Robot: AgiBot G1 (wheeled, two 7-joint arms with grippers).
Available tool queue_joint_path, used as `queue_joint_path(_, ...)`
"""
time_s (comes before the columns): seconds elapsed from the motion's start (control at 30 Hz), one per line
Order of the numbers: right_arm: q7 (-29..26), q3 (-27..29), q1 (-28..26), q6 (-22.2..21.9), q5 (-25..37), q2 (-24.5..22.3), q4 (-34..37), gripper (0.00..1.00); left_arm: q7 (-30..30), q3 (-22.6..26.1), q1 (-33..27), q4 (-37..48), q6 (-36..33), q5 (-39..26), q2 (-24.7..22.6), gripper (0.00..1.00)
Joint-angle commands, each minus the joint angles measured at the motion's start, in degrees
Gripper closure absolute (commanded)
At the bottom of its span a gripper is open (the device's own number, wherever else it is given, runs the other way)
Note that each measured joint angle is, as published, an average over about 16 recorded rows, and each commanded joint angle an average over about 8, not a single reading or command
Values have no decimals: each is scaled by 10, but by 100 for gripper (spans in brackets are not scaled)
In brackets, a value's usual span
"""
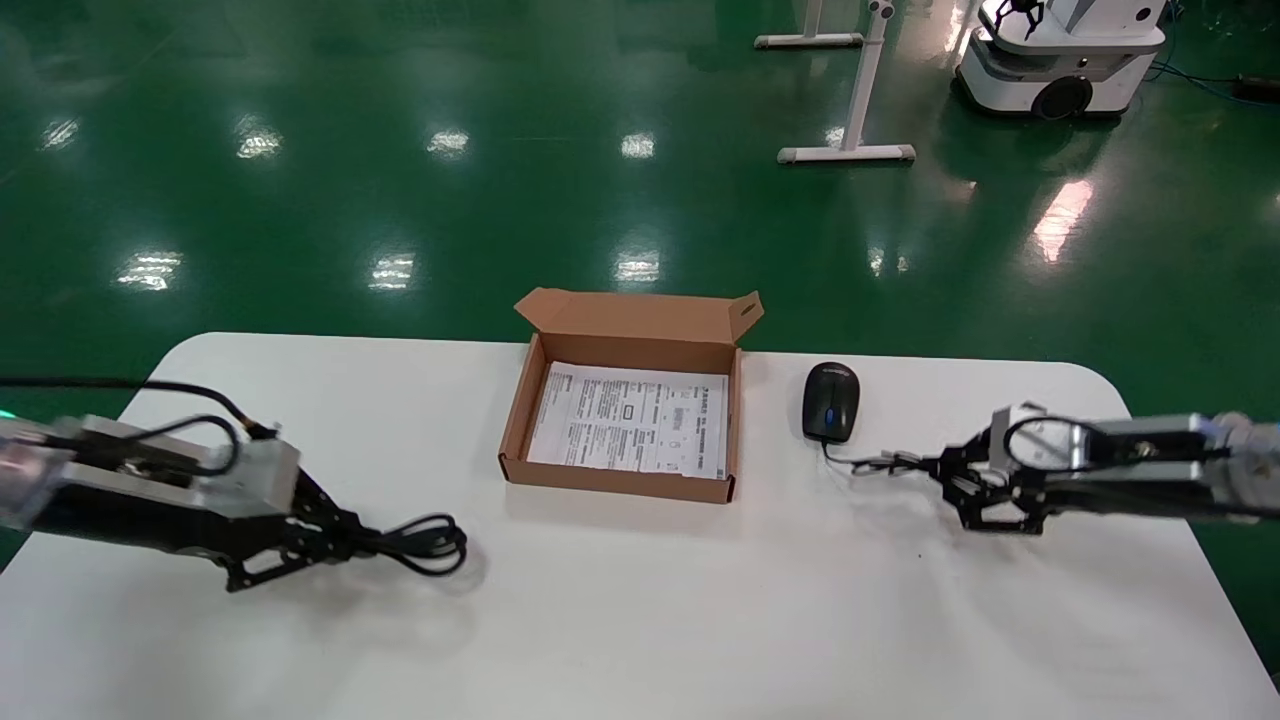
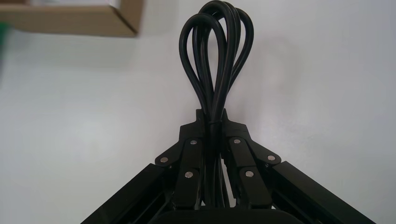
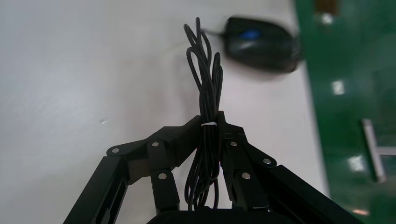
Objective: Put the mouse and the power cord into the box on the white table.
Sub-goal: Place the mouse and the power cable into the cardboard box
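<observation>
Black power cord (image 2: 215, 60) pinched in left gripper (image 2: 212, 122); right gripper (image 3: 211, 122) clamps mouse (image 3: 261, 44) wire.

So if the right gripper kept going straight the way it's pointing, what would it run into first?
Probably the table. The right gripper, shut on the mouse's thin bundled wire, points down, to one side of the mouse, at the white table; nothing else shows between them, though depth is uncertain.

Robotics lab – glossy green floor (image 1: 400, 150), another robot's white base (image 1: 1060, 60), table legs (image 1: 850, 100) beyond.
</observation>
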State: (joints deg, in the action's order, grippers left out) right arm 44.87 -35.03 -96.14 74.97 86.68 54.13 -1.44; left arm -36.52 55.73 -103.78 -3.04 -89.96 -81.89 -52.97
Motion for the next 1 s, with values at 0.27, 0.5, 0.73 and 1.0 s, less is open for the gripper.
queue_joint_path(0.27,-44,19,-78,3,-26,6,-19,100,34,-36,-63,-40,-5,62,44,100)
queue_joint_path(0.5,-72,34,-122,-4,-49,38,-36,100,74,-65,-120,-68,42,105,28,100)
queue_joint_path(0.73,-81,43,-123,-5,-63,77,-46,100,86,-82,-166,-80,86,124,-19,100)
queue_joint_path(1.0,-74,43,-89,-8,-66,127,-55,100,82,-93,-195,-71,100,141,-75,100)
